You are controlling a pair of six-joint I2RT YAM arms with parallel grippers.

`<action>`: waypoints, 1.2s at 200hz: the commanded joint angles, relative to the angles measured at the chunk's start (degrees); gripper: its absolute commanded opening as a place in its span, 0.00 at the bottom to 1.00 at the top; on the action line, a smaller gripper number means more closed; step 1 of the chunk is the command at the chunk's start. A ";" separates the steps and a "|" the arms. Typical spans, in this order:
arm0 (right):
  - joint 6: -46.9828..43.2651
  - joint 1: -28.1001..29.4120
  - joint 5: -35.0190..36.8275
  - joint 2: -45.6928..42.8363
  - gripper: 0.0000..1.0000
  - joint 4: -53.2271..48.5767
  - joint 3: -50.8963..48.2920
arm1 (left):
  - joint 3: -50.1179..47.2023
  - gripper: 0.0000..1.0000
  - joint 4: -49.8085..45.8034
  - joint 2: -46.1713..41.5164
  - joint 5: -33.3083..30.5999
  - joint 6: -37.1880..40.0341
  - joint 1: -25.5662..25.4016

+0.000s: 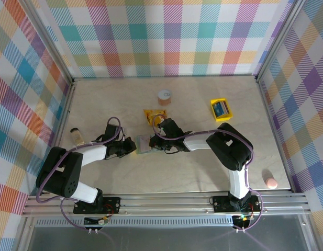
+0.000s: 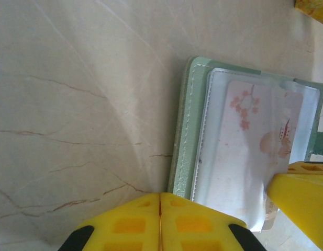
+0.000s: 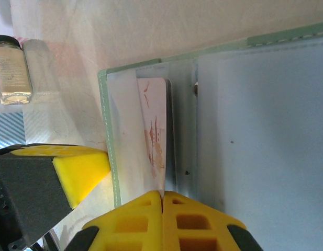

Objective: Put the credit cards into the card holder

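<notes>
- One sage-green card holder (image 1: 144,143), spread open at mid-tabletop, between both grippers.
- Inside its clear sleeve: pale credit card (image 2: 250,157) with pink blossom print.
- Left gripper (image 2: 160,201): clenched, fingers pressed together at holder's edge.
- Right gripper (image 3: 162,201): clenched at card's end; pinching it or not, cannot tell.
- More cards (image 1: 221,109) in yellow tray (image 1: 214,111), toward far right corner of tabletop.

A: What do the arms look like?
B: The left arm (image 1: 93,154) and right arm (image 1: 195,142) match — white links, bulky black joints, a thin purple cable (image 1: 113,120) running along each.
A: And the grippers?
B: The left gripper (image 2: 160,196) and right gripper (image 3: 162,194) are alike — yellow fingers (image 2: 130,225) with rectangular recesses, black behind.
</notes>
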 commanded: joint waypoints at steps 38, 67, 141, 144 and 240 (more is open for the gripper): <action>-4.44 0.52 -1.54 1.35 0.00 -6.70 1.60 | 0.92 0.09 2.36 3.44 1.63 1.29 0.76; -5.81 0.50 -2.77 2.22 0.00 -7.74 2.74 | 1.25 0.09 2.43 3.75 1.90 1.35 0.76; -5.30 0.48 -4.45 3.57 0.00 -7.66 4.60 | 1.53 0.09 2.17 3.58 2.70 1.28 0.76; -5.29 0.50 -4.36 3.49 0.01 -7.62 4.53 | 1.53 0.09 2.12 3.57 2.70 1.28 0.75; -4.50 0.43 3.05 -3.86 0.40 -17.75 5.41 | 1.36 0.08 1.98 3.85 2.32 1.26 0.76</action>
